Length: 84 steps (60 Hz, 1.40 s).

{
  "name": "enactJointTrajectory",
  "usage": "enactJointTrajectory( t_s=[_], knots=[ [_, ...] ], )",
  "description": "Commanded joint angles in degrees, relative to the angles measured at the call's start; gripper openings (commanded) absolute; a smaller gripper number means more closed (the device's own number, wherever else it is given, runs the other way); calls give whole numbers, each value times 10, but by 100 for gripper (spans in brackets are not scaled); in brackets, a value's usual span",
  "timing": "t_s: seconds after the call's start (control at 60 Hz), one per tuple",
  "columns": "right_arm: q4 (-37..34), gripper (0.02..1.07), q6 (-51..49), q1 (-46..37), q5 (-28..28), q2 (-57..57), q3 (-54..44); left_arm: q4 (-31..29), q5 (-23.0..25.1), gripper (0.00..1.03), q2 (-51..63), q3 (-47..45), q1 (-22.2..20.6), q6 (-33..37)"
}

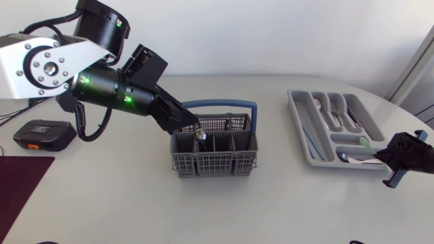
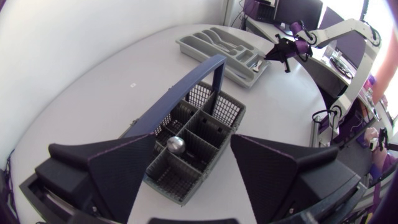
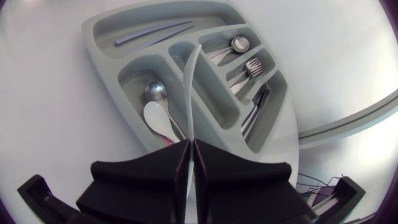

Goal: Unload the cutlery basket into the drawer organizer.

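Observation:
The grey cutlery basket [image 1: 213, 163] with a blue handle [image 1: 220, 104] stands mid-table. A metal utensil [image 1: 201, 136] stands in a middle compartment, its round end [image 2: 176, 145] up. My left gripper [image 1: 190, 125] hovers open over the basket's left end, and the round end lies between its fingers [image 2: 193, 142] without touching them. The grey organizer [image 1: 302, 139] at the right holds spoons, forks, knives and sticks. My right gripper [image 1: 383, 156] is at the organizer's front corner, shut on a thin pale utensil [image 3: 190, 93] that reaches over the compartments.
A black and orange device [image 1: 44, 134] lies at the far left, with a dark maroon mat [image 1: 20, 183] in front of it. A metal spoon [image 3: 155, 92] and a white spoon [image 3: 158, 119] lie in the organizer's front compartment.

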Motion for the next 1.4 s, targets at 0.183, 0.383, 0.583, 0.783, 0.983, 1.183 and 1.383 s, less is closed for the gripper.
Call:
enactJointTrajectory(
  t_s=[0.183,0.383,0.583,0.783,0.983,1.183,1.383],
  knots=[
    [22,8,-35,-2,-4,-3,29,-10,-14,85,-8,-9,-12,10],
    [142,8,-69,9,16,45,-8,-9,-16,85,-2,-12,-19,9],
    [205,8,-116,19,31,77,-39,-10,-17,85,-4,-14,-14,11],
    [233,9,-132,21,40,96,-49,-10,-17,85,-13,-23,-11,13],
    [270,51,-143,23,49,84,-80,-10,-17,85,-19,-31,-8,15],
    [260,85,-102,23,59,33,-81,-10,-17,85,-24,-41,-1,23],
    [152,89,-20,52,59,-84,-73,-9,-16,85,-31,-49,10,28]
  ],
)
